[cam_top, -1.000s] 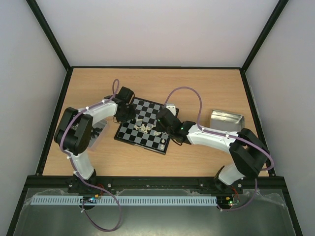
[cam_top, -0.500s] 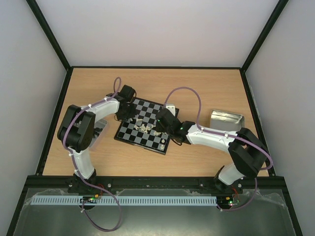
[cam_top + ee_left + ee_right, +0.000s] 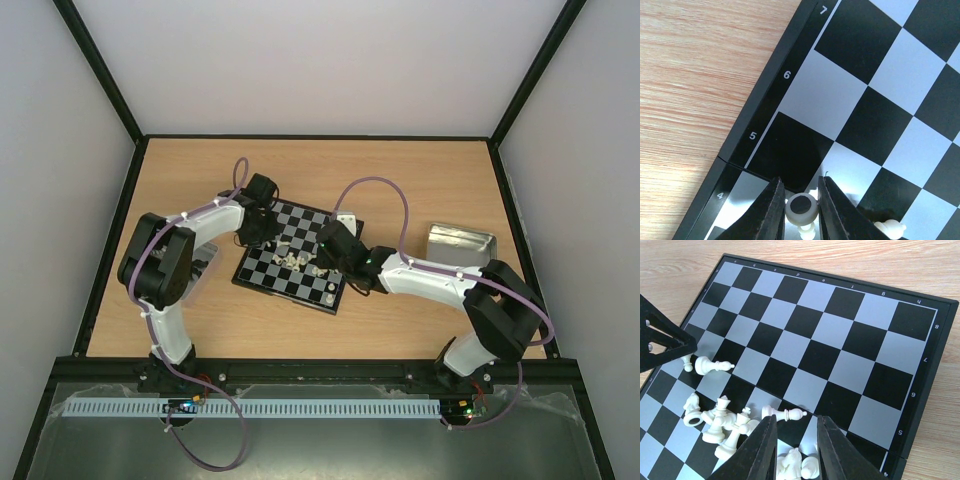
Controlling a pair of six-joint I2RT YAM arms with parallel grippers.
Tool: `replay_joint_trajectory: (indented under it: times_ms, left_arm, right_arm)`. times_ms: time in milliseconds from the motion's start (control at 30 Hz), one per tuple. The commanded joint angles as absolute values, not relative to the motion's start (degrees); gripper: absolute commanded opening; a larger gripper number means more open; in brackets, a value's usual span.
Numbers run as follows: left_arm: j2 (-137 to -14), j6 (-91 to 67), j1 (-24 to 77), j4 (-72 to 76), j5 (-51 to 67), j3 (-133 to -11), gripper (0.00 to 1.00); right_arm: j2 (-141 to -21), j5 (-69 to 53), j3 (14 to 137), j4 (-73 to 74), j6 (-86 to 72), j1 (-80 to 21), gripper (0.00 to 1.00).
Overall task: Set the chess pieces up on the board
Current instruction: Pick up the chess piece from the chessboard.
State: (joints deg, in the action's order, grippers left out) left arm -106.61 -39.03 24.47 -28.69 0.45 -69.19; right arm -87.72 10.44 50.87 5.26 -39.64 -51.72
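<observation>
The board (image 3: 303,222) lies mid-table, tilted. Several cream-white chess pieces (image 3: 296,261) lie in a heap on its middle, and two stand near its front corner (image 3: 331,293). My left gripper (image 3: 801,200) is shut on a white piece (image 3: 801,209), seen base-first, over the board's (image 3: 855,100) edge by ranks 4 and 5. My right gripper (image 3: 795,447) is open just above a white knight (image 3: 792,462) and a pawn (image 3: 810,467). A bishop (image 3: 785,414) lies in front of its fingers (image 3: 761,450). No black figures show on the board.
A silver tray (image 3: 461,243) sits at the right of the table. A clear plastic box lies under my left arm. In the right wrist view, the left gripper (image 3: 660,342) reaches in at the left, beside a lying piece (image 3: 713,365).
My left gripper has shifted a little to the right. My right gripper has hardly moved.
</observation>
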Motion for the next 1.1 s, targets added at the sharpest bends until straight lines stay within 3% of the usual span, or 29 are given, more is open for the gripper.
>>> replay_joint_trajectory:
  times_ms: [0, 700, 1067]
  left_arm:
    - [-106.7, -39.5, 24.8, -29.7, 1.3, -68.4, 0.2]
    - [-92.6, -45.2, 24.7, -22.0, 4.8, -59.0, 0.18]
    - [-83.2, -55.5, 24.7, -14.1, 20.9, -54.5, 0.18]
  right_arm:
    - [-88.4, 12.0, 51.2, 4.0, -39.5, -51.9, 0.22]
    - [-87.5, -3.5, 49.7, -4.6, -41.5, -51.5, 0.22]
    - [-84.9, -12.4, 45.1, -16.6, -43.5, -51.4, 0.28]
